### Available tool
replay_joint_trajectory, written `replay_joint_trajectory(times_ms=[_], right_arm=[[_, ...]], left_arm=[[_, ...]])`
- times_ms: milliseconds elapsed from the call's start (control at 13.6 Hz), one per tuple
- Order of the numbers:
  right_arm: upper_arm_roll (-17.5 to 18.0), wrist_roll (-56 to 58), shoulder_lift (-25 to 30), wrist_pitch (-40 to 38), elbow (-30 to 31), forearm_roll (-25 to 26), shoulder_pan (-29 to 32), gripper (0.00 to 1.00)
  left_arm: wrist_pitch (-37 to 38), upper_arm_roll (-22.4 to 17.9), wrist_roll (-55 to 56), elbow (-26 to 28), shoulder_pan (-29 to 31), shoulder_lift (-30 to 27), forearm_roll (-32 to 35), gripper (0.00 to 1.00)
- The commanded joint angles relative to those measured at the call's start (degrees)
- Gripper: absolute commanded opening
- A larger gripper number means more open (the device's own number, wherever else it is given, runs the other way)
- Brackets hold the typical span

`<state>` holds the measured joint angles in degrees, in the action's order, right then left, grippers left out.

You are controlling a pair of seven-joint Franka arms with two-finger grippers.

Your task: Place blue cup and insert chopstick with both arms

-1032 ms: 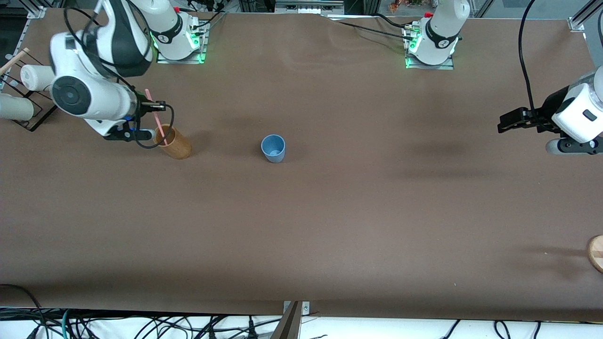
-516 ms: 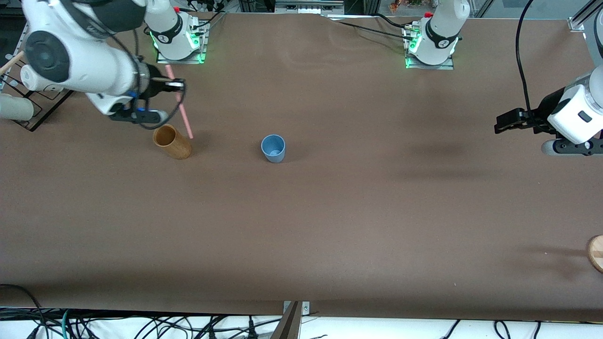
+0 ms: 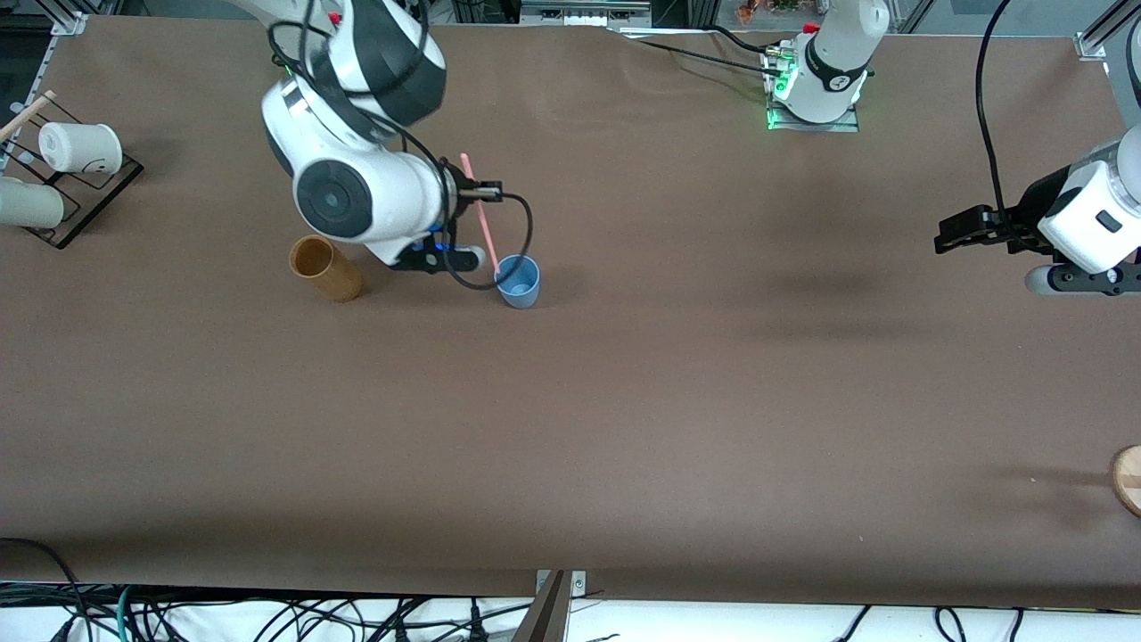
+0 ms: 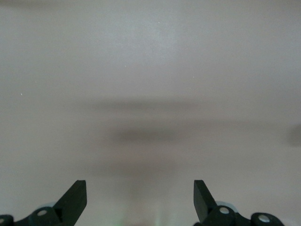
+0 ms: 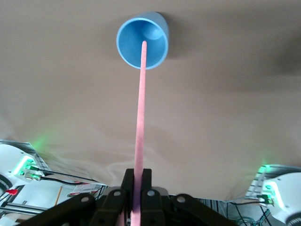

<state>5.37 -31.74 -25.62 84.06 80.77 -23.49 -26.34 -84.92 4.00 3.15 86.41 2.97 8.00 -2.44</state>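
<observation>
The blue cup [image 3: 517,280] stands upright on the brown table near its middle. My right gripper [image 3: 480,190] is shut on the pink chopstick [image 3: 481,219] and holds it tilted over the cup, its lower tip at the cup's mouth. In the right wrist view the chopstick [image 5: 140,117] runs from my closed jaws to the open blue cup [image 5: 142,41]. My left gripper [image 3: 956,230] is open and empty, held above bare table at the left arm's end. In the left wrist view its fingers [image 4: 75,200] stand wide apart over bare table.
A tan-brown wooden cup [image 3: 324,268] stands beside the blue cup, toward the right arm's end. A rack with white cups [image 3: 67,160] sits at that end's edge. A wooden disc [image 3: 1128,479] lies at the edge by the left arm's end.
My right gripper lifted the pink chopstick out of the brown cup and carried it over to the blue cup. The left arm has barely moved.
</observation>
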Motion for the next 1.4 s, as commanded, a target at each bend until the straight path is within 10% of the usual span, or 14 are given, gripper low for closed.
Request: replay_joint_trajectory(times_ms=[0,516,664,959,1327], right_arm=[[-0.4,-0.8,-4.4,-0.2,-3.4,-2.3,-1.3,0.00],[-0.5,-1.0,-8.0,1.2,-3.3,2.7,-2.8,0.09],[-0.5,-1.7,-8.0,1.5,-3.3,2.6,-2.8,1.00],[-1.3,-1.8,-6.3,1.5,-4.6,2.7,-2.5,1.00],[-7.0,-1.0,-1.9,1.5,-8.4,17.6,-2.3,1.00]], left_arm=[[-0.5,0.0,-1.2,0.3,0.3,-0.3,-1.2,1.00],[-0.5,0.0,-1.2,0.4,0.5,-0.3,-1.5,1.00],[-0.5,0.0,-1.2,0.3,0.5,-0.3,-1.5,1.00],[-0.5,0.0,-1.2,0.4,0.5,-0.3,-1.5,1.00],[-0.5,0.0,-1.2,0.4,0.5,-0.3,-1.5,1.00]])
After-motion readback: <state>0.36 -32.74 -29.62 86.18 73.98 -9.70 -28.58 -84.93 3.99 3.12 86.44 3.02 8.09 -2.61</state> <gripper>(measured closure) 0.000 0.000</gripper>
